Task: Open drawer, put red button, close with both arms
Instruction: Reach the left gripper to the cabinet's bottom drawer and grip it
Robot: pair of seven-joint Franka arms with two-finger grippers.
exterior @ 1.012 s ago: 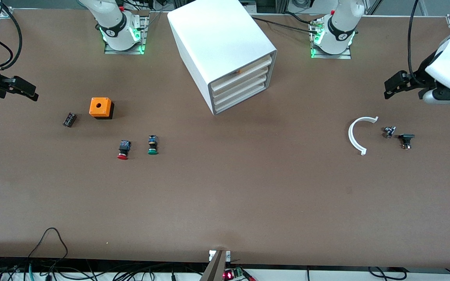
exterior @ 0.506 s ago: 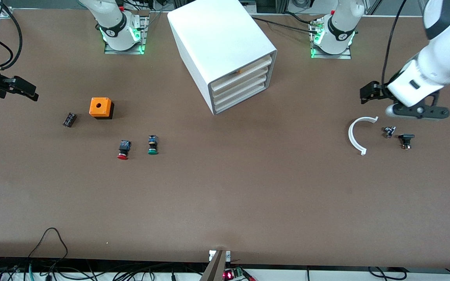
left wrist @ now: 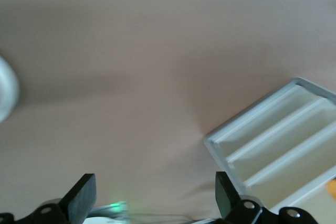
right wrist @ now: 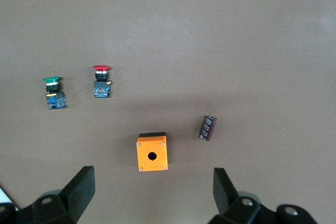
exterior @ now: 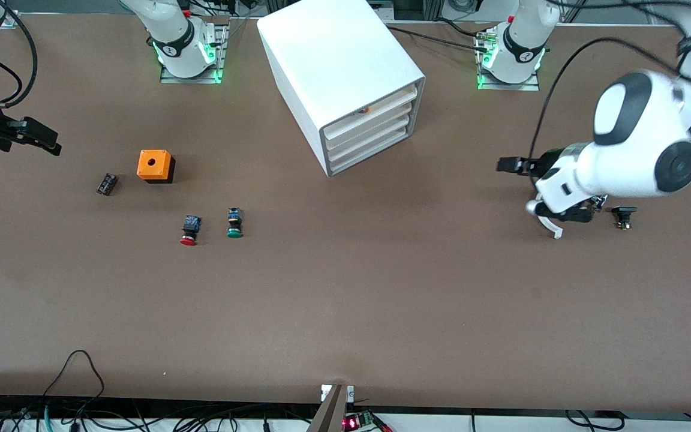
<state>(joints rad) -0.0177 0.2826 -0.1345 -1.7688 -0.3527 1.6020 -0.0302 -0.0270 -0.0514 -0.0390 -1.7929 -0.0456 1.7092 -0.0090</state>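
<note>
Nothing done yet: every drawer (exterior: 369,116) looks shut, though the angle is poor. Red button (exterior: 189,230) lies on the table beside the green one. Left gripper (exterior: 508,165) hovers, jaws wide, facing the cabinet (exterior: 327,54); right gripper (exterior: 36,139) waits, wide.

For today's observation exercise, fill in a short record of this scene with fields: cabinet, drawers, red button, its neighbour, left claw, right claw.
cabinet: white box, standing between the two arm bases
drawers: all shut
red button: lying on the table, untouched, nearer the front camera than the orange box
neighbour: green button beside it, apart
left claw: open, empty, over the table toward the left arm's end, facing the cabinet
right claw: open, empty, waiting above the orange box
</note>
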